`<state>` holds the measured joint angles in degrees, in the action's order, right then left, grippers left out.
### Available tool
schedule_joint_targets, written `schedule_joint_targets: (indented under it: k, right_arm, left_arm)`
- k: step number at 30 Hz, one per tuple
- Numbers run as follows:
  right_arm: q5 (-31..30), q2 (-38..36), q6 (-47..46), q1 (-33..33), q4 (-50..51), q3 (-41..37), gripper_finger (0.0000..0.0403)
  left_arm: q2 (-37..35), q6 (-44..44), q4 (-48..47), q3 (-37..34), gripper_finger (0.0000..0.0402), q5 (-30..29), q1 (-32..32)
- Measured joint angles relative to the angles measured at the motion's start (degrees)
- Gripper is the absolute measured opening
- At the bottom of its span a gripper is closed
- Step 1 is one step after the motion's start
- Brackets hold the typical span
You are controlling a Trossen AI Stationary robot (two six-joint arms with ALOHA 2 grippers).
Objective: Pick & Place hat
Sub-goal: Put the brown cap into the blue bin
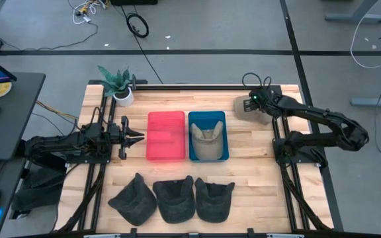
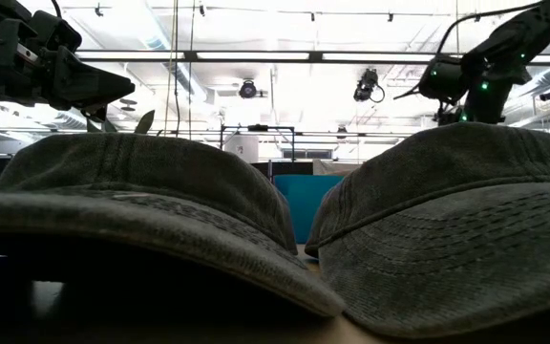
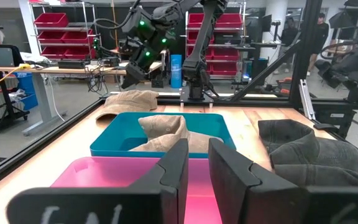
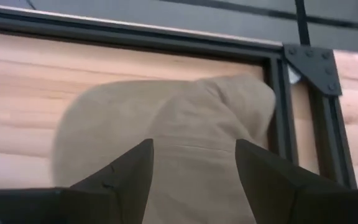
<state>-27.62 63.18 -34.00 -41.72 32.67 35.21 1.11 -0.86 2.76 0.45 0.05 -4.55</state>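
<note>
Hat: a tan hat (image 1: pixel 247 108) is lying on the tabletop (image 1: pixel 256 178) near the far right corner, just beside the dark frame rail (image 4: pixel 278 124); the right wrist view is showing it (image 4: pixel 179 137) spread flat under the claw.
Right claw: the right claw (image 1: pixel 253 102) is hovering directly over the tan hat, its fingers (image 4: pixel 123 174) spread wide apart and gripping nothing; the hat is filling the gap between them. Whether the fingertips are touching the cloth cannot be told.
Right arm: it is reaching from its base at the right edge toward the far corner, with a green light glowing at the wrist.
Blue bin: a blue bin (image 1: pixel 225 135) is sitting mid-tabletop, well apart from the right claw, and is holding a second tan hat (image 1: pixel 207 142).
Pink bin: a pink bin (image 1: pixel 165 135) is standing just beside the blue bin, on its left, touching or nearly so.
Left claw: the left claw (image 1: pixel 136 137) is waiting just left of the pink bin, its fingers (image 3: pixel 176 171) parted only a narrow slit and holding nothing; in the left wrist view they are pointing across the pink bin (image 3: pixel 104 174) toward the blue bin (image 3: pixel 123 140).
Dark hats: three dark grey hats (image 1: pixel 172 198) are lying in a row along the near edge, close together.
Plant: a small potted plant (image 1: pixel 119 84) is standing at the far left corner.
</note>
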Motion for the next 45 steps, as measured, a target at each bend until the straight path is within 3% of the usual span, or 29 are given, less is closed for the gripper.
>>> schedule_joint_targets:
  k: [5, 12, 26, 31, 39, 45]
  right_arm:
    - [3.4, 0.0, 0.0, -2.7, -1.7, -2.5, 0.0231]
    - [13.3, 0.0, 2.0, -4.9, -10.7, -7.0, 0.0231]
    - [13.7, 2.4, 4.8, -5.3, -10.1, -8.1, 0.0224]
    - [13.7, 2.8, 5.0, -5.3, -11.5, -8.1, 0.0173]
    - [14.0, 2.8, 9.3, -5.3, -12.4, -8.1, 0.0019]
    - [14.1, 2.8, 11.7, -5.3, -12.3, -7.9, 0.0016]
  left_arm:
    - [0.0, 0.0, 0.0, 0.0, 0.0067, 0.0, 0.0]
    - [0.0, 0.0, 0.0, 0.0, 0.0067, 0.0, 0.0]
    - [0.0, 0.0, 0.0, 0.0, 0.0067, 0.0, 0.0]
    - [0.0, 0.0, 0.0, 0.0, 0.0067, 0.0, 0.0]
    - [0.0, 0.0, 0.0, 0.0, 0.0067, 0.0, 0.0]
    - [0.0, 0.0, 0.0, 0.0, 0.0067, 0.0, 0.0]
